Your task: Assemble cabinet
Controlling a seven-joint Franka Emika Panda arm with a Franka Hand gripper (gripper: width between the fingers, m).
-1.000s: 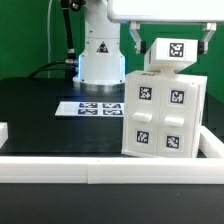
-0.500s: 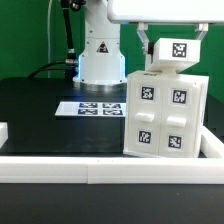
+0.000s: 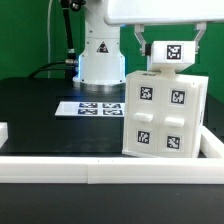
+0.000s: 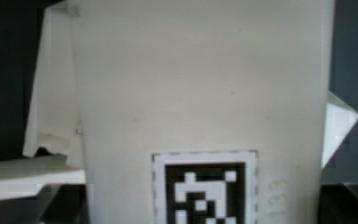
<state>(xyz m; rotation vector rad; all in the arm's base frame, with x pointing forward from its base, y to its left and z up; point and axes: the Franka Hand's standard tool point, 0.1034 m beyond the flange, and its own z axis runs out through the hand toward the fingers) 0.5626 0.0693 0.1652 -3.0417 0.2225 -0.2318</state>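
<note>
The cabinet (image 3: 162,118), a white box with square tags on its front, stands at the exterior view's right. A small white tagged piece (image 3: 170,56) sits on its top. My gripper (image 3: 170,48) hangs over the cabinet with one finger on each side of this piece, shut on it. In the wrist view the piece (image 4: 194,100) fills the picture, its tag (image 4: 204,188) near the edge. My fingertips are mostly hidden there.
The marker board (image 3: 95,107) lies on the black table in front of the robot base (image 3: 100,55). A long white rail (image 3: 90,166) runs along the table's front. A small white block (image 3: 3,130) sits at the far left.
The small piece still sits on the cabinet. My fingers have drawn closer together against its sides.
</note>
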